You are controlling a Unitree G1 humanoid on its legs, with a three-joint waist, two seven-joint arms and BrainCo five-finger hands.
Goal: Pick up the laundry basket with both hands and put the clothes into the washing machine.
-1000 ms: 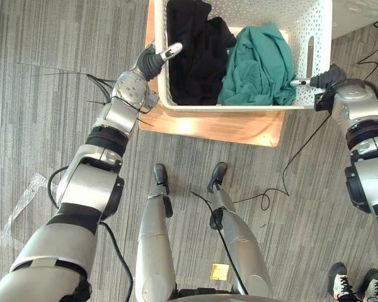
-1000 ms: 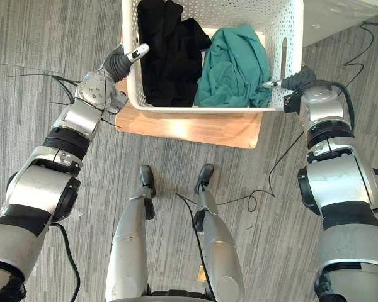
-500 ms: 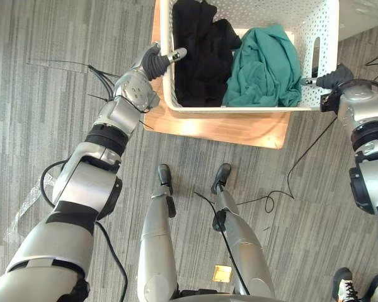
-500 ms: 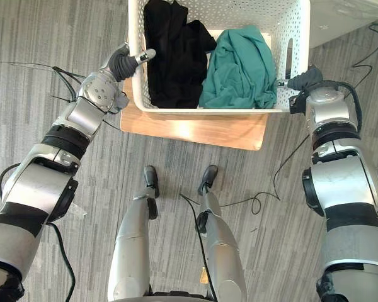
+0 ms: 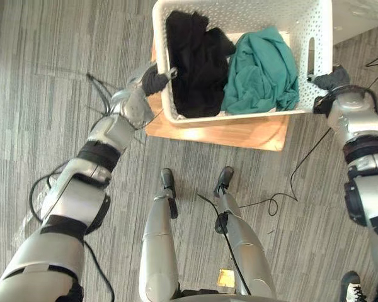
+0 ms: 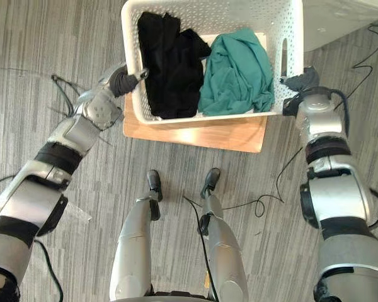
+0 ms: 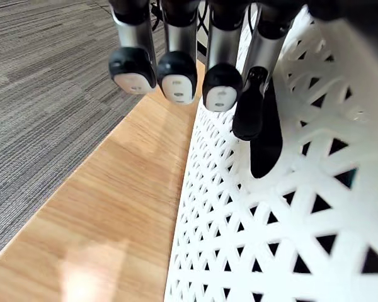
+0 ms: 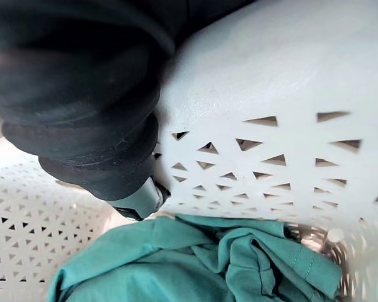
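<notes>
my left hand point(image 5: 152, 80) / right hand point(image 5: 331, 78): fingers point(image 7: 177, 78) pinch basket point(image 5: 258, 16) sides | risk: thin thumb grip slips, basket tips, clothes point(image 5: 261, 69) spill

I am looking down on grey streaked carpet flooring point(image 5: 44, 69) spreading across the room; a light-wood table point(image 5: 252, 133) is standing on it, its near edge catching a soft glare.

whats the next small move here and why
The left hand and right hand each grip a side of the laundry basket, low over the wooden table, clothes inside, so probably lift both evenly, keeping it level.
</notes>
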